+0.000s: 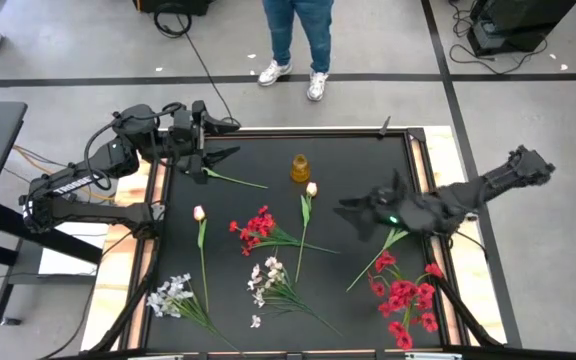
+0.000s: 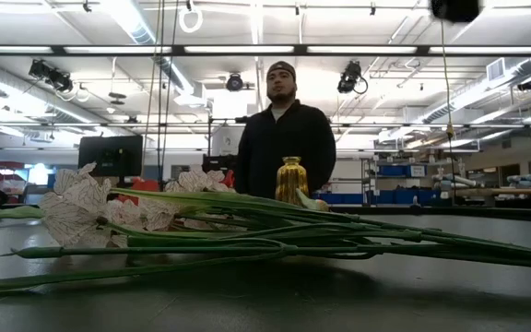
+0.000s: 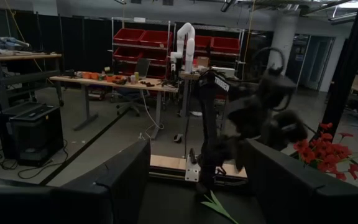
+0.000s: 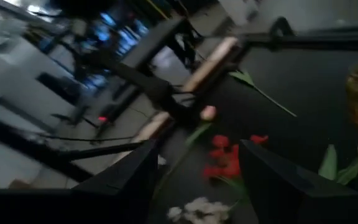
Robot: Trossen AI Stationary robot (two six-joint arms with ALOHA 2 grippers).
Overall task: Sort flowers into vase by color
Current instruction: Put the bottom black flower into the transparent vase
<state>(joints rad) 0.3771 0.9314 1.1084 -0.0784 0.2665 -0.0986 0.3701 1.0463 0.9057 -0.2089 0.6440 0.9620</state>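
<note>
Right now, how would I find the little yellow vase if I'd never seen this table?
Look at the black table from above and find its far edge, where a person stands. The amber-yellow vase stands upright just inside that edge, near the middle. It's the only glassy, stemless thing; everything around it is a flower lying flat, like the pink tulip beside it.

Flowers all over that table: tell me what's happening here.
A two-armed robot is sorting artificial flowers into the amber vase by color, and nothing is in the vase yet. The right hand is open and empty above the mat, near a pink tulip and a red bunch. The left hand waits open at the far left corner. White sprays and more red blossoms lie along the near edge. A person stands watching behind the table.
</note>
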